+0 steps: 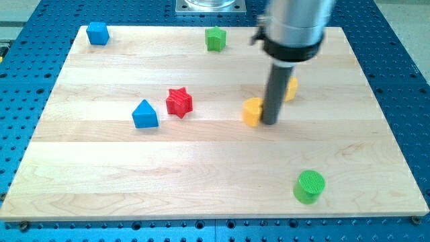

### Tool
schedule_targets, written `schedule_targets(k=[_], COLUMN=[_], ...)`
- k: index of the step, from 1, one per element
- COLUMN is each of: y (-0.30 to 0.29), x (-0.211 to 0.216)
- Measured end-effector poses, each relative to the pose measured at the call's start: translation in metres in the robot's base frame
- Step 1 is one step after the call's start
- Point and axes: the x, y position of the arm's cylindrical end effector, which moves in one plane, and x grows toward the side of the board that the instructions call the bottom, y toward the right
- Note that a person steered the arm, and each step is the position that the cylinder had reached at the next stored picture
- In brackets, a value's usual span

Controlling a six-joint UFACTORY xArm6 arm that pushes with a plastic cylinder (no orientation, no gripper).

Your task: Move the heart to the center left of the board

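Observation:
A yellow block [252, 111], partly hidden by the rod so its shape is hard to tell, lies a little right of the board's middle. My tip [270, 123] stands right against its right side. A second yellow block [291, 88] peeks out behind the rod, above and to the right; most of it is hidden. I cannot tell which of the two is the heart.
A red star [179, 102] and a blue triangular block [144, 114] lie left of the middle. A blue block [98, 33] sits at the top left, a green star [215, 38] at the top middle, a green cylinder [309, 186] at the bottom right. The wooden board [201, 181] lies on a blue perforated table.

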Motion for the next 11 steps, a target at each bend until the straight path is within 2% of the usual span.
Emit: schedule_targets(k=[1,3,4,5,6,10,11], y=[0.037,0.005,-0.045,-0.106,-0.103,-0.176,-0.227], x=[0.0,-0.011,-0.004,0.029,0.035,-0.035,-0.04])
